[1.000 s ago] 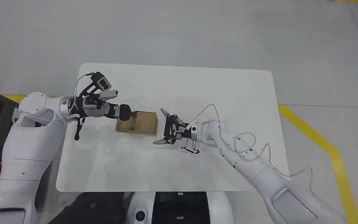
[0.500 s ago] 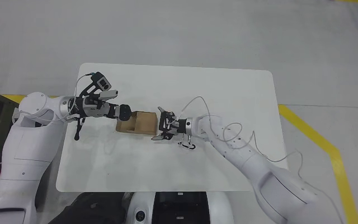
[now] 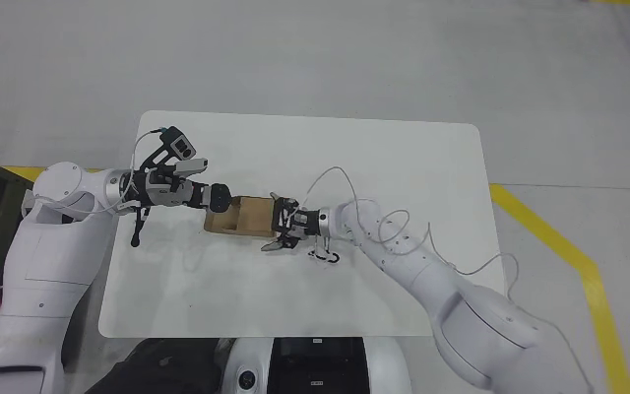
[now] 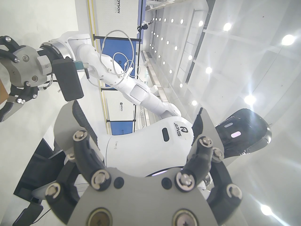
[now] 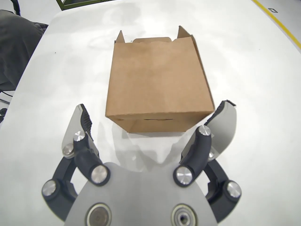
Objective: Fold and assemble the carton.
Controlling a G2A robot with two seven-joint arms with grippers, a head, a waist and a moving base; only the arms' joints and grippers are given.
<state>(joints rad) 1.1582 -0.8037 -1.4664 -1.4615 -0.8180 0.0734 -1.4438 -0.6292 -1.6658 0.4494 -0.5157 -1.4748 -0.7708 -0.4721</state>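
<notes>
Carton (image 3: 242, 215) of brown board lies on its side on the surface (image 3: 394, 167), about midway between the near and far edges and somewhat closer to the left edge than the right. From the right wrist we see its closed end (image 5: 152, 121), with a tuck slot, facing the right gripper (image 5: 154, 109). The far end is open, its flaps (image 5: 182, 32) standing up. The right gripper sits just beside that closed end with its fingers spread wide and nothing between them. The left gripper (image 3: 219, 195) is held high above the surface, clear of the carton. Its wrist view shows its fingers wide apart too and empty.

We judge the carton light and hollow. Its thin walls will likely bow or crease if we squeeze across the middle of a panel, and the smooth surface underneath will probably let it slide under a push from one side alone. The folded edges and corners look like the stiff parts, so we would take hold there. We could also press flat against the closed end while the other gripper works the flaps. The flaps should hinge easily and are best pushed gently near the fold.
</notes>
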